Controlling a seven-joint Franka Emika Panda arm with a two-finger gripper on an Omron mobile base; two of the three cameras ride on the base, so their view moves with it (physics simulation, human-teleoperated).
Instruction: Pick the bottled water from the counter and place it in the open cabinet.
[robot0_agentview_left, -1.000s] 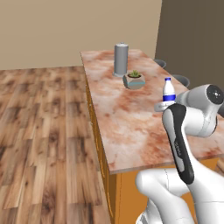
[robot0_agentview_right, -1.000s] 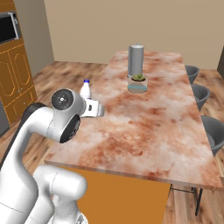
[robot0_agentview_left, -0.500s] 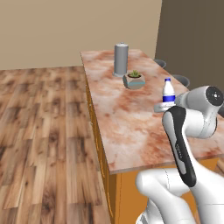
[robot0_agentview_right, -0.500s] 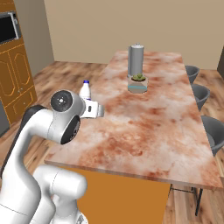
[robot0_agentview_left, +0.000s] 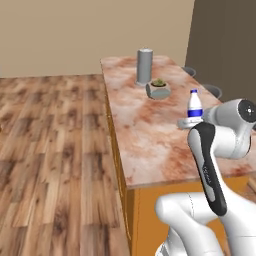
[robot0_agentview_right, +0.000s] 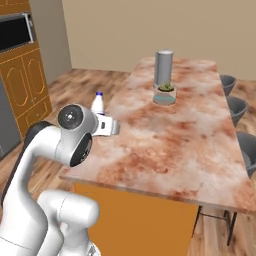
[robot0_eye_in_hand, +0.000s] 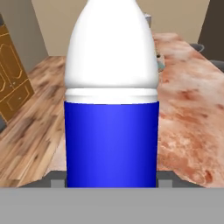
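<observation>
The bottled water (robot0_eye_in_hand: 111, 109), a small bottle with a blue label and blue cap, stands upright between my fingers. My gripper (robot0_eye_in_hand: 112, 181) is shut on its lower part. In the right base view the bottle (robot0_agentview_right: 98, 103) is held up beside the left edge of the marbled counter (robot0_agentview_right: 165, 145), with the gripper (robot0_agentview_right: 101, 117) under it. From the left base camera, the bottle (robot0_agentview_left: 195, 105) and gripper (robot0_agentview_left: 193, 120) show above the counter (robot0_agentview_left: 145, 135), in front of my white arm. The open cabinet is out of view.
A tall grey cylinder (robot0_agentview_right: 163, 67) and a small potted plant (robot0_agentview_right: 165, 93) stand at the counter's far end. Grey stools (robot0_agentview_right: 239, 107) line its right side. Orange units with a black microwave (robot0_agentview_right: 15, 32) stand at the far left, across wood floor (robot0_agentview_left: 55, 135).
The whole scene has slid slightly to the right in both base views, so the base has moved. The bottle stays in the shut gripper, in the same place relative to the arm.
</observation>
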